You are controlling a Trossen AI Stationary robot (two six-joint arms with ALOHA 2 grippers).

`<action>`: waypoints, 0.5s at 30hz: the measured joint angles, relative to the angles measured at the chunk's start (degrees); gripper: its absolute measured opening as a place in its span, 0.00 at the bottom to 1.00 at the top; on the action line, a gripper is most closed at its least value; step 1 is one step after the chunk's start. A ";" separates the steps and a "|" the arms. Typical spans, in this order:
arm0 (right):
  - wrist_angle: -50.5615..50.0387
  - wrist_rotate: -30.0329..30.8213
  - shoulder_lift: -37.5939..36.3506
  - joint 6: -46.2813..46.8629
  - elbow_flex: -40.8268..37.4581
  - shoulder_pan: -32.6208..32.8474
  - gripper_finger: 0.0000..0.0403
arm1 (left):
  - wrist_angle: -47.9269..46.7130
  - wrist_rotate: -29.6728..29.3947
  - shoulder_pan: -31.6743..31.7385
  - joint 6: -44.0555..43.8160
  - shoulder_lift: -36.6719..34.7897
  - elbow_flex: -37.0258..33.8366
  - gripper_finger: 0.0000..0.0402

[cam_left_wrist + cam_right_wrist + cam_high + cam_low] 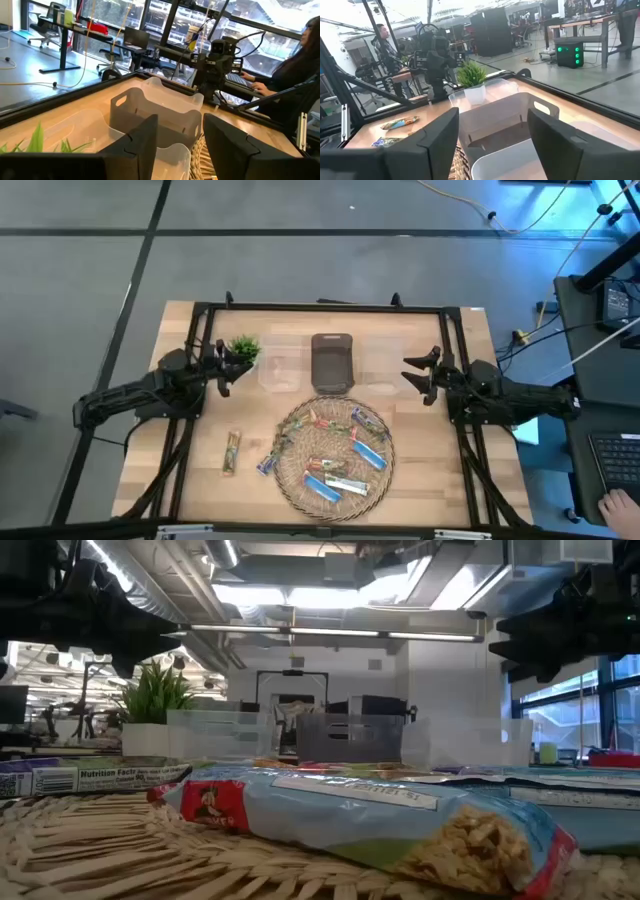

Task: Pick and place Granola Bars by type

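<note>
Both grippers hang released: your left gripper (222,368) by the plant (243,346), right gripper (420,374) opposite. Most Granola Bars (340,452) lie in the woven tray (290,490); one green-tan bar (232,452), apparently lengthwise toward you, sits nearer your left arm.

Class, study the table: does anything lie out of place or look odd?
Two granola bars lie off the woven tray: a green-tan bar alone on the bare table to its left, and a blue bar at its left rim. The rest lie on the tray.
</note>
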 joint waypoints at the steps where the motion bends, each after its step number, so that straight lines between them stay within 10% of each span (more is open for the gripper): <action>1: -0.01 0.00 0.00 -0.05 0.00 0.01 0.59 | -0.01 0.02 -0.02 0.00 0.00 0.00 0.37; 15: 0.00 -0.02 0.00 0.02 0.02 0.00 0.59 | 0.00 0.02 -0.01 0.00 0.00 0.00 0.38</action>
